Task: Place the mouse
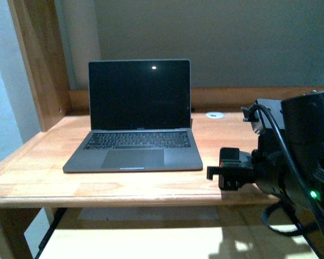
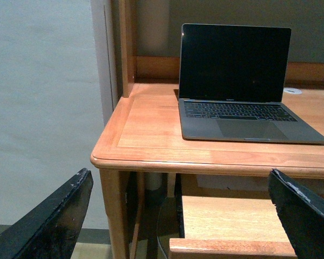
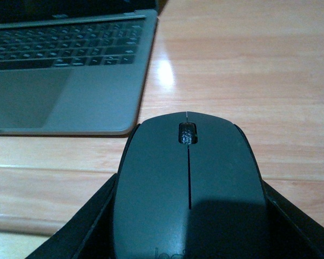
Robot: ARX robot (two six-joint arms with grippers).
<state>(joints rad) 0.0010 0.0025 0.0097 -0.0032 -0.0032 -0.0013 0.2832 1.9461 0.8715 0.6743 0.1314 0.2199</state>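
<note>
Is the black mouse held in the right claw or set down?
Held: the black oval mouse sits between the right claw's fingers in its wrist view. Whether it touches the wooden desk: cannot tell.

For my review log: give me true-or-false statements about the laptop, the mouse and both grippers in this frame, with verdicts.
1. The grey laptop stands open with a dark screen. True.
2. The black oval mouse sits between the jaws of the right gripper. True.
3. The left gripper grips a cable. False: its jaws are apart with nothing between them.
4. The mouse lies on the laptop's keyboard. False: it is beside the laptop, over the light wooden desk.
</note>
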